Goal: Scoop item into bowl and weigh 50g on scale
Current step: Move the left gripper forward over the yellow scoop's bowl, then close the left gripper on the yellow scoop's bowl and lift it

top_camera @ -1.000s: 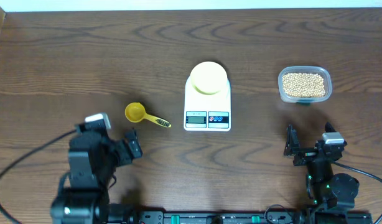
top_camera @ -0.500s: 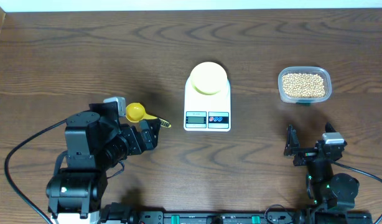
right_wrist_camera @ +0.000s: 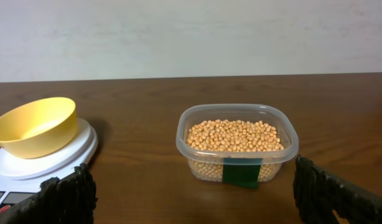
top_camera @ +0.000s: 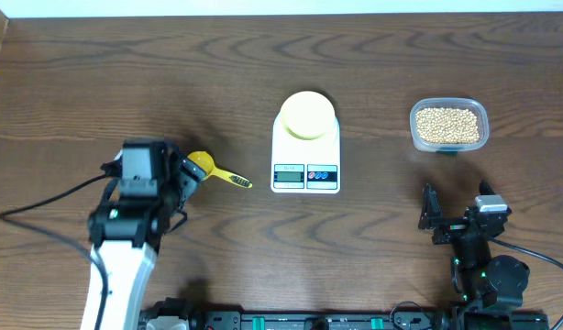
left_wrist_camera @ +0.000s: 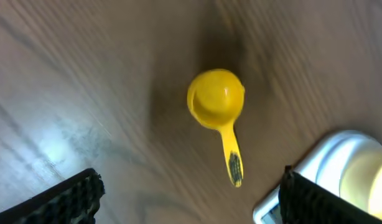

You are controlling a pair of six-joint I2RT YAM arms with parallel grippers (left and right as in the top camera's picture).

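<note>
Left gripper (left_wrist_camera: pixel 191 186) jaws wide above yellow scoop (left_wrist_camera: pixel 216 102), likely for handle pickup; right gripper (right_wrist_camera: pixel 194 193) open, parked facing beans (right_wrist_camera: pixel 231 135).

**A Tally: One of Each, Two of a Kind**

A single desk (top_camera: pixel 98 82) carries one white scale (top_camera: pixel 305 160), one pale-yellow bowl (top_camera: pixel 306 115), one yellow scoop (top_camera: pixel 213 170) and one clear tub (top_camera: pixel 449 142). The beans (top_camera: pixel 447 124) heaped in it are too many to count. The machinery numbers two: the left end effector (left_wrist_camera: pixel 191 202) and the right end effector (right_wrist_camera: pixel 200 199).
</note>
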